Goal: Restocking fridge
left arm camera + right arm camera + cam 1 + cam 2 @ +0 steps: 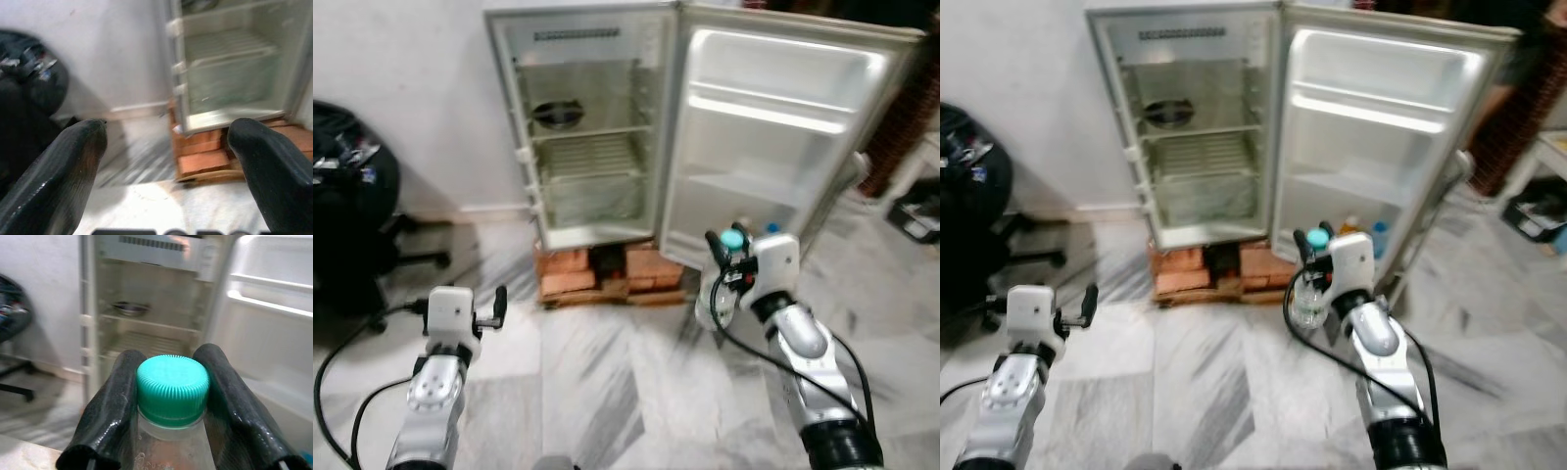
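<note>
Left hand (497, 305) low, fingers spread, empty, idle over floor. Fridge (582, 137) centre, door (773, 127) swung wide, sits on bricks (607, 272); bowl (558, 114) on upper shelf. Right hand (171, 406) pinching bottle (1309, 289) at neck, under teal cap (172, 387), near door's bottom rack. Judgement: keep bottle upright, approach slow, set beside bottles already in rack, clear rail before releasing.
</note>
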Available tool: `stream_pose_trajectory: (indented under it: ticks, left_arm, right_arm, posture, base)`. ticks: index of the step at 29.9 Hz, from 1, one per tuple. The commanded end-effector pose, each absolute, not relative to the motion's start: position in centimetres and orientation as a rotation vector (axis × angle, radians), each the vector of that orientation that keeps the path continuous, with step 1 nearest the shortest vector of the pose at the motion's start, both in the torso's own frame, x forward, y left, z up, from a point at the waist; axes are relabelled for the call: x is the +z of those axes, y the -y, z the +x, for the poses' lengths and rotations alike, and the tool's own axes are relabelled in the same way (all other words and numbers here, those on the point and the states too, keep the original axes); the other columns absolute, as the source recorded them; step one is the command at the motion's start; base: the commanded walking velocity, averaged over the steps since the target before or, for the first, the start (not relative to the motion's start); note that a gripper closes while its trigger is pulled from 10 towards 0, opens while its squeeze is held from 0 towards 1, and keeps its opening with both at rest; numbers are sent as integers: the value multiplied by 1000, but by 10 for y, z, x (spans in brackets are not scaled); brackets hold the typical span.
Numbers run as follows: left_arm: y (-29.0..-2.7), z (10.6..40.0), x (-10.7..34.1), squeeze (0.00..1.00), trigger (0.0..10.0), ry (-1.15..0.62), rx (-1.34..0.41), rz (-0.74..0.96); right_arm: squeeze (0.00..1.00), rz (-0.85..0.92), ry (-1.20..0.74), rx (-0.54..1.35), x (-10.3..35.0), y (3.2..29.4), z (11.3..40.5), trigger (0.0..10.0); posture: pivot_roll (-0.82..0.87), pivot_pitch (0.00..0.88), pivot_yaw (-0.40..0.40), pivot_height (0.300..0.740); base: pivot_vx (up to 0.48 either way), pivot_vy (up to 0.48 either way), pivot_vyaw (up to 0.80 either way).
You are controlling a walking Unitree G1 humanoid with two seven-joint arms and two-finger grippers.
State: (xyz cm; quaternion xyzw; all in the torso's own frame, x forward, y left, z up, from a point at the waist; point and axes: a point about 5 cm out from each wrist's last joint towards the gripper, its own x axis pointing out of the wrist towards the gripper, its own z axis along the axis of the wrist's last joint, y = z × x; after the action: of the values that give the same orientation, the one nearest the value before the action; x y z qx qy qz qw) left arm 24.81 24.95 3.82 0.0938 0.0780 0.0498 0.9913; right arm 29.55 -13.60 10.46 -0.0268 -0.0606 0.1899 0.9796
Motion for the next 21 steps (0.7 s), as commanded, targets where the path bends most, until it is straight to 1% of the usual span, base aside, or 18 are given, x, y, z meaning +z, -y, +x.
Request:
stream_pose_trajectory:
  ticks: [1,21]
  left_arm:
    - [-238,255,42,0,10000,-126,70,177]
    - [-231,251,38,0,10000,-132,49,174]
  right_arm:
    - [0,-78,147,354,110,150,295,10000]
    - [0,-74,138,343,108,153,298,10000]
  posture:
    - [58,0,-51,740]
    - [62,0,-60,740]
  base:
    - [480,0,0]
    - [480,0,0]
